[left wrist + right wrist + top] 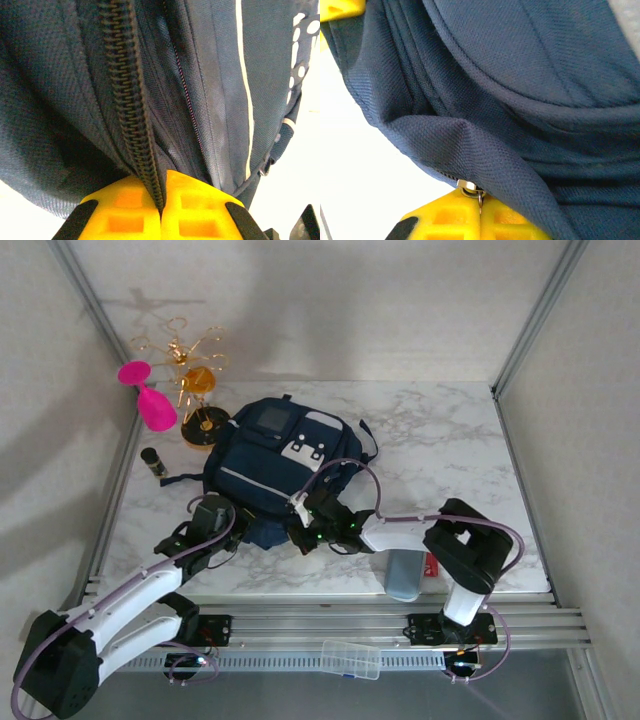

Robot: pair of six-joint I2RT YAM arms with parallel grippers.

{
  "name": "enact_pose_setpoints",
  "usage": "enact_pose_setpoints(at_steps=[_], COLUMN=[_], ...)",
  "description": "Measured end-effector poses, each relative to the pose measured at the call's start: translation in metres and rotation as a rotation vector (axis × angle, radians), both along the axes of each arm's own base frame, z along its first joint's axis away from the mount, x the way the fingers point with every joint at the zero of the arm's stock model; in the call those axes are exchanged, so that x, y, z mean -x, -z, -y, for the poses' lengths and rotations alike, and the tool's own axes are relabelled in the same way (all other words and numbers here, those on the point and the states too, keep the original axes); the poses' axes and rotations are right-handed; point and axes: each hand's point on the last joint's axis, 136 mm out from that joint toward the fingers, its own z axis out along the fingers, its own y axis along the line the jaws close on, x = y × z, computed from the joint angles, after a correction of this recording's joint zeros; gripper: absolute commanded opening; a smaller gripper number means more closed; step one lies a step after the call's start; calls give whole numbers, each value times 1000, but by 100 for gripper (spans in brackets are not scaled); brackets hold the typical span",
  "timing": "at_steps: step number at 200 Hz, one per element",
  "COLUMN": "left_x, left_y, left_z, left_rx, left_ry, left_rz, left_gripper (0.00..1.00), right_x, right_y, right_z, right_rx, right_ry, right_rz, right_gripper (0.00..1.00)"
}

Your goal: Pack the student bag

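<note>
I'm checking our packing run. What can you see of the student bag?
The student bag is navy woven fabric with thin white stripes, a white buckle patch, a grey square panel and dark straps. It lies slumped on the marble table. The left end effector pinches its zipper track; the right end effector grips a metal zipper pull.

Pink goblet [154,408], gold wire stand [198,380], black tube [153,462], grey-blue bottle [404,576], clear plastic case [350,660] at the front rail.
</note>
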Motion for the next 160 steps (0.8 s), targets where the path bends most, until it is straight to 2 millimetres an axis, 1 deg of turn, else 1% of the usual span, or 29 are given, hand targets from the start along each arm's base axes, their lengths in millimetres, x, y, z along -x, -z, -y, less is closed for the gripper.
enact_pose_setpoints(at_steps=[17, 26, 53, 75, 87, 106, 125, 144, 160], left_x=[0, 1, 3, 5, 6, 5, 2, -2, -7], left_y=[-9, -14, -22, -25, -28, -33, -40, -45, -44], left_z=[0, -1, -4, -5, -4, -1, 1, 3, 0], left_rx=[-6, -13, -37, -57, -58, -47, -42, -63, -88], left_ry=[11, 15, 26, 34, 41, 54, 61, 79, 88], left_rz=[19, 28, 33, 27, 25, 35, 49, 56, 39], left_gripper=[0, 0, 0, 0, 0, 0, 0, 0, 0], right_x=[-2, -4, -13, -25, -33, -42, -42, -32, -15], right_y=[-13, -16, -5, -3, -7, -18, -23, -21, -18], right_z=[8, 18, 58, 79, 89, 97, 99, 102, 100], right_rx=[-9, 6, 93, 129, 127, 111, 102, 90, 80], right_ry=[60, 108, 249, 338, 378, 418, 425, 424, 409], right_rz=[4, 9, 8, 8, 13, 34, 45, 41, 27], right_gripper=[0, 0, 0, 0, 0, 0, 0, 0, 0])
